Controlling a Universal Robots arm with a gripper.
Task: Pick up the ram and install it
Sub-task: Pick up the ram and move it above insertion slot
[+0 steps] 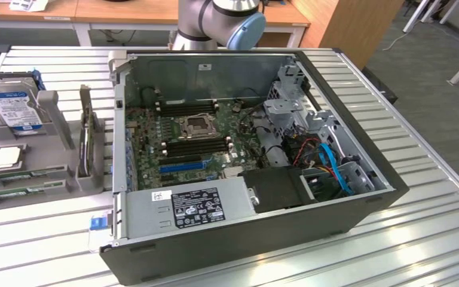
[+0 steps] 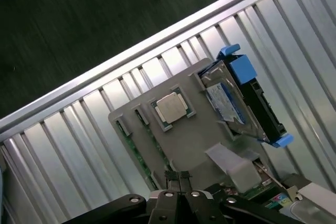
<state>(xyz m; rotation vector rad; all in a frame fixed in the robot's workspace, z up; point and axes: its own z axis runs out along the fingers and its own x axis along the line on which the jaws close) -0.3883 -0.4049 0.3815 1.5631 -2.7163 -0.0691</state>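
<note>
The claw (image 2: 178, 176) hangs over the grey parts holder (image 2: 197, 140), its two fingers pressed tight together with nothing between them. In the wrist view its tips are still high above the holder where the ram (image 2: 137, 153) lies, a thin green stick lying lengthwise in a narrow groove. In the exterior view that ram (image 1: 18, 175) lies at the holder's near edge, at the exterior view's left, with a second ram stick (image 1: 10, 193) just beside it in the next groove.

On the same holder a processor chip (image 2: 170, 107) lies flat in a square recess. A hard drive (image 2: 239, 100) with blue side rails leans in its cradle, and a dark expansion card (image 1: 86, 140) stands on edge.

The open computer case (image 1: 253, 245) lies on its side on the ribbed metal worktop (image 1: 421, 239), next to the holder. Its motherboard (image 1: 189, 137) faces up, with long black memory slots (image 1: 198, 145) beside the processor socket. The robot arm (image 1: 217, 21) rises behind the case.
</note>
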